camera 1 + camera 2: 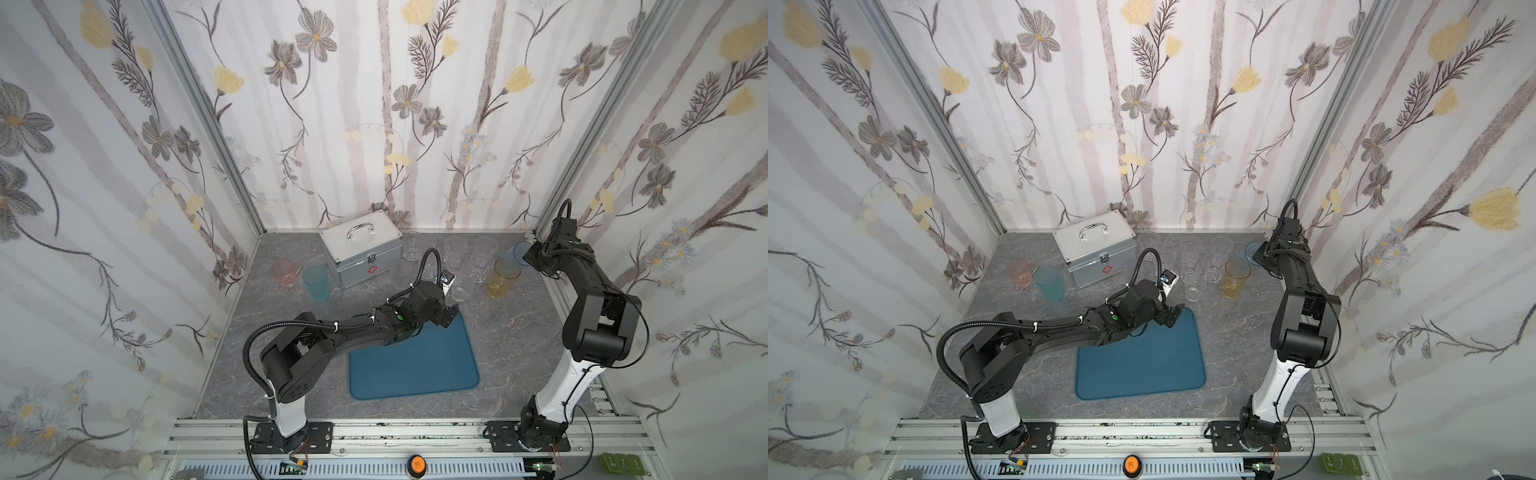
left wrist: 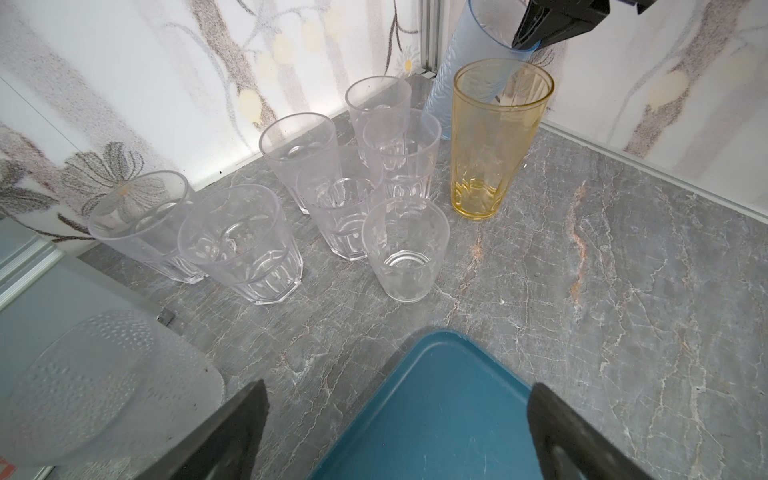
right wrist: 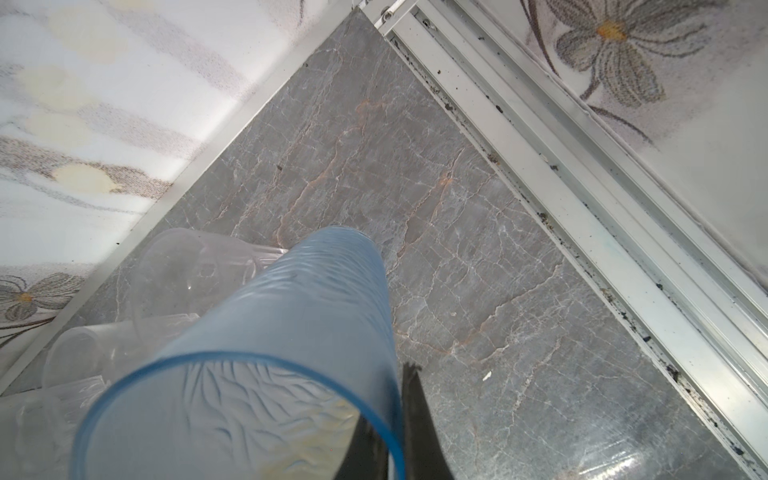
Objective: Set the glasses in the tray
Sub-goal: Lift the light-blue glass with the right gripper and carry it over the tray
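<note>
The teal-blue tray (image 1: 415,365) (image 1: 1142,365) lies flat mid-table with nothing on it. My left gripper (image 1: 451,297) (image 2: 397,388) hangs open over the tray's far corner (image 2: 436,415), holding nothing. Several clear glasses (image 2: 405,249) stand just beyond it, with a yellow glass (image 2: 494,145) (image 1: 503,279) beside them. In the back right corner my right gripper (image 1: 525,255) (image 3: 392,411) is shut on the rim of the blue glass (image 3: 291,311) (image 2: 457,83), one finger inside the wall and one outside. The blue glass leans tilted. A pink glass (image 1: 284,272) and a teal glass (image 1: 316,282) stand at the back left.
A silver metal case (image 1: 361,253) with a handle stands at the back centre. A frosted dotted glass (image 2: 104,386) stands in front of it, by its right front corner, close to my left gripper. Walls and aluminium rails (image 3: 582,187) close in the back right corner.
</note>
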Available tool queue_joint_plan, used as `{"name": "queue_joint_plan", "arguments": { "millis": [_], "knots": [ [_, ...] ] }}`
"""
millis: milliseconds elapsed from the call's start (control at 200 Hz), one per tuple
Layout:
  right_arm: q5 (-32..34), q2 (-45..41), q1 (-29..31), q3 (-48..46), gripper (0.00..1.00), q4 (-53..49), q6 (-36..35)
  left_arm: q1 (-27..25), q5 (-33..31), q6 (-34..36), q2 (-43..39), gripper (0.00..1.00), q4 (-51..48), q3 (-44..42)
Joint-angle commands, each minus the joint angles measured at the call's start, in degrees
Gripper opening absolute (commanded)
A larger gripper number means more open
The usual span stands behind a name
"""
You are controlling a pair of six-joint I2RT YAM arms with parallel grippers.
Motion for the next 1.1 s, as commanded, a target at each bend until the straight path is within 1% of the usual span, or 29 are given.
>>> {"name": "queue_joint_plan", "arguments": {
  "millis": [0, 245, 405, 530, 660, 839, 969, 1094],
  "knots": [
    [3.4, -2.5, 0.7, 0.8, 0.00, -0.9, -1.8, 0.0, -0.9, 1.5, -1.7, 1.00, 2.9, -0.8],
    [9.4, -8.4, 3.6, 6.1, 0.00, -6.7, -3.7, 0.4, -4.4, 2.2, -8.9, 1.00, 3.3, -4.0],
    [12.1, -13.1, 8.8, 10.6, 0.00, -11.2, -5.9, 2.0, -7.4, 1.6, -15.7, 1.00, 3.2, -7.7],
    [9.1, -15.3, 14.0, 13.1, 0.00, -15.1, -6.6, 4.5, -9.3, 1.2, -21.9, 1.00, 2.5, -11.2],
    [6.7, -16.9, 21.8, 12.9, 0.00, -18.3, -7.6, 7.9, -10.8, 0.7, -28.9, 0.96, -0.1, -15.0],
    [3.3, -17.6, 32.3, 11.2, 0.00, -20.4, -8.0, 12.7, -9.2, -1.6, -38.6, 0.96, -3.2, -21.6],
    [2.4, -16.0, 39.8, 9.7, 0.00, -22.1, -8.0, 17.0, -4.8, -5.9, -44.6, 0.94, -5.6, -26.1],
    [1.5, -13.0, 45.2, 8.9, 0.00, -23.9, -8.3, 20.5, -1.1, -9.5, -47.3, 0.91, -10.0, -28.0]
  ]
}}
